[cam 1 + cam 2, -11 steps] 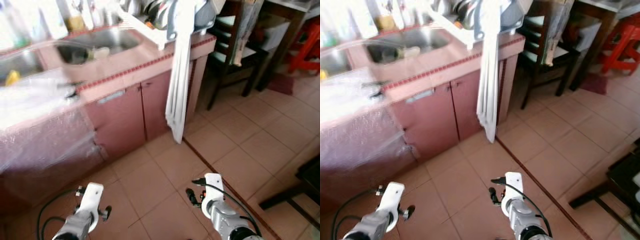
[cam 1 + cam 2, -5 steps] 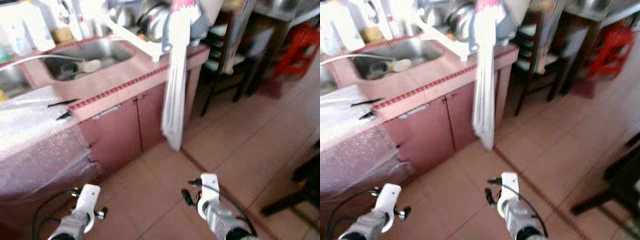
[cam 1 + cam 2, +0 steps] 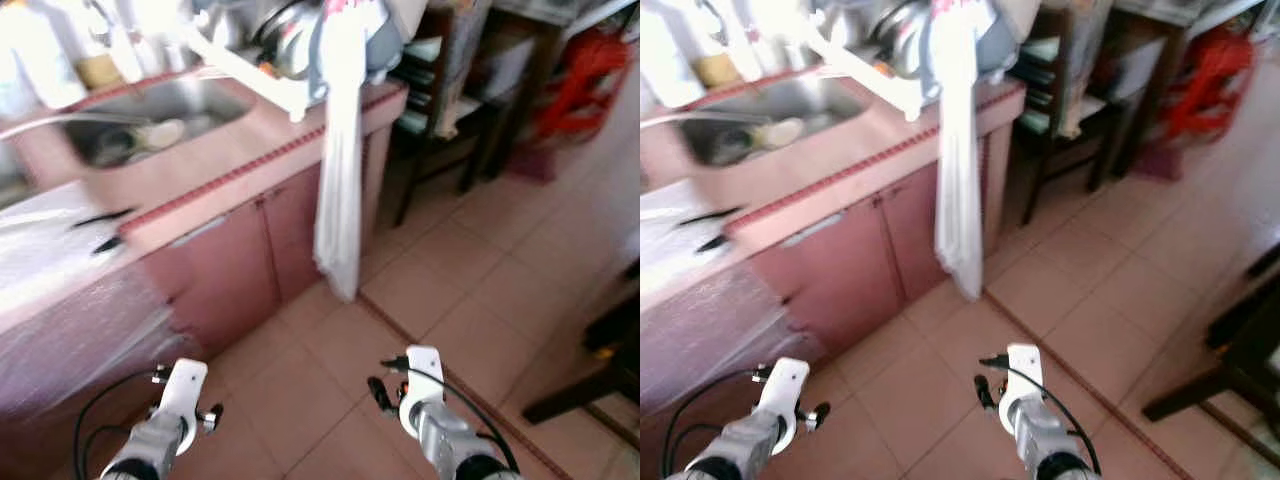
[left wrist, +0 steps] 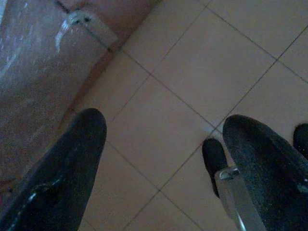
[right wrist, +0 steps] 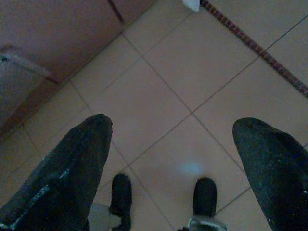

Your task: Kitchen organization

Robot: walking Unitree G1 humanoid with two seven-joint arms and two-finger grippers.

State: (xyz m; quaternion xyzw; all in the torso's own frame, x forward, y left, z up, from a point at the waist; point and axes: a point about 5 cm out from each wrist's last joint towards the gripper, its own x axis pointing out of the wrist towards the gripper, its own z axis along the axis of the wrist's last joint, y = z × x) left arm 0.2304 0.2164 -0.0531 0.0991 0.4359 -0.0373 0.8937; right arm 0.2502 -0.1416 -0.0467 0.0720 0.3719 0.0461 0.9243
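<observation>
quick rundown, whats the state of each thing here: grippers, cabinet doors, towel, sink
left gripper: open, holding nothing, over the floor tiles
right gripper: open, holding nothing, over the floor tiles
cabinet doors: shut
white towel: hanging over the counter edge, down past the doors
sink: has items in it, too blurred to name
plastic sheet: draped over the counter's left end

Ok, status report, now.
Left gripper and right gripper open, empty, high over floor tiles. Sink counter ahead, not reached. White cloth hangs down over the cabinet front.
</observation>
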